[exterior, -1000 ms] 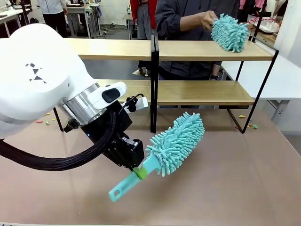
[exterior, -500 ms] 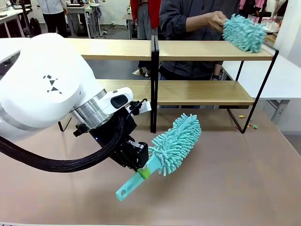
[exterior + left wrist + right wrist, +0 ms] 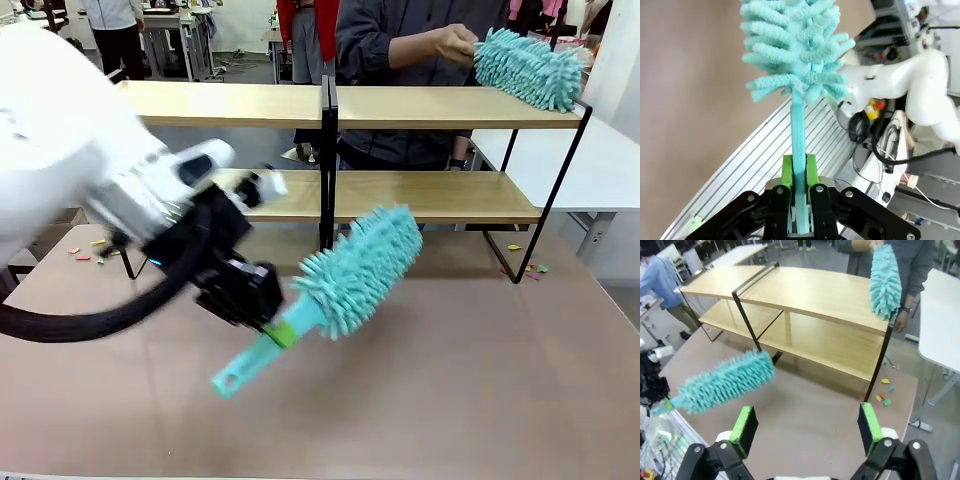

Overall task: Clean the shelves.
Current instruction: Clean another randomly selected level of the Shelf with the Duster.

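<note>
A large brownish-grey tabletop [image 3: 470, 380] fills the near ground, with a few small coloured scraps [image 3: 528, 266] lying on it by the rack's right foot and more at the far left. Beyond it are white tables [image 3: 600, 165], other desks and people standing about. The shelves [image 3: 430, 108] stand along the table's far side — two long light-wood boards on a thin black frame with a central black post; the lower board looks bare, though motion blur softens the left end.

The left gripper [image 3: 270, 322] is pinched on the handle of a teal duster [image 3: 360, 270], its fluffy head raised toward the lower board, not touching it. Across the table a person's hand [image 3: 455, 43] holds a second duster [image 3: 528, 68] on the upper board's right end. The right gripper [image 3: 805, 432] hangs spread wide over the table — nothing between its green pads [image 3: 744, 426].
</note>
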Robot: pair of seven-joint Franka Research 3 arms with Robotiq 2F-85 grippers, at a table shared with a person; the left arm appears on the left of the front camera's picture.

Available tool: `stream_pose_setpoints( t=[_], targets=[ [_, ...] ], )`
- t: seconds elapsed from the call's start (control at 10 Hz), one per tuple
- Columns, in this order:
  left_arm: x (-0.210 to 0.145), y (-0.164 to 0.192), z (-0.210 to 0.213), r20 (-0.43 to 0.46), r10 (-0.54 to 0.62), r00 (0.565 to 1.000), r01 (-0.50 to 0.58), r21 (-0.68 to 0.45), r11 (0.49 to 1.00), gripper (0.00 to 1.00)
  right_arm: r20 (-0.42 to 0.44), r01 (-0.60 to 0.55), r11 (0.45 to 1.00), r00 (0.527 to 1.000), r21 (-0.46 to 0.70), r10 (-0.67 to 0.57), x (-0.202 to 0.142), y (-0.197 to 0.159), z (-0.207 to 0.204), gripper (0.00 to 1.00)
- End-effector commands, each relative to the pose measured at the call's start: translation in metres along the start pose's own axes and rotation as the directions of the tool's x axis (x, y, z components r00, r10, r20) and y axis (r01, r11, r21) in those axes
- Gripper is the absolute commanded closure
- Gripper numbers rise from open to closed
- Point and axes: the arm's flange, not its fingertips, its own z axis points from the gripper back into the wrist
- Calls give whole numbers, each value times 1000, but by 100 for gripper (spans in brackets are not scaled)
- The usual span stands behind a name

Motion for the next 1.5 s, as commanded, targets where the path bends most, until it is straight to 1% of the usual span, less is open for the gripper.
stream_pose_setpoints(
  t=[0.0,0.1,0.2,0.3,0.5,0.6,0.7,0.8,0.9,1.0,1.1,1.2,1.3,1.4],
  targets=[
    [-63,15,68,30,-89,996,91,-53,994,88,0,0,1000,1000,-1,0,1,0,0,0],
    [-89,14,85,41,-89,995,89,-3,996,88,0,0,1000,1000,-1,0,1,0,0,0],
    [-97,13,84,112,11,994,-23,110,994,88,0,0,1000,1000,-1,0,1,0,0,0],
    [-45,3,70,37,-61,997,62,-32,998,88,0,0,1000,1000,-1,0,1,0,0,0],
    [-45,3,70,37,-61,997,62,-32,998,88,0,0,1000,1000,-1,0,1,0,0,0],
    [-61,0,92,55,-41,998,40,14,999,88,0,0,1000,1000,0,0,0,0,0,0],
    [-48,-4,96,-97,-143,985,132,-109,985,88,-69,29,998,997,63,-25,6,4,-7,0],
    [-60,6,117,-152,-170,974,151,-127,980,88,-170,116,981,981,153,-90,-9,5,-13,0],
    [-77,19,137,-167,-172,971,148,-144,978,88,-234,221,954,957,203,-172,-27,3,-19,0],
    [-94,35,154,-149,-171,974,148,-153,977,88,-266,242,952,945,185,-189,-42,2,-23,0],
    [-110,54,168,-105,-125,986,105,-183,978,88,-253,254,938,948,235,-193,-49,5,-25,0],
    [-124,76,176,-75,-73,995,59,-176,983,88,-253,266,917,948,298,-192,-51,10,-26,0],
    [-142,97,180,-80,-89,993,73,-179,981,88,-330,327,863,922,386,-202,-54,15,-29,0],
    [-157,113,187,-54,-79,995,65,-228,971,88,-373,407,808,893,426,-253,-58,13,-34,0]
  ],
)
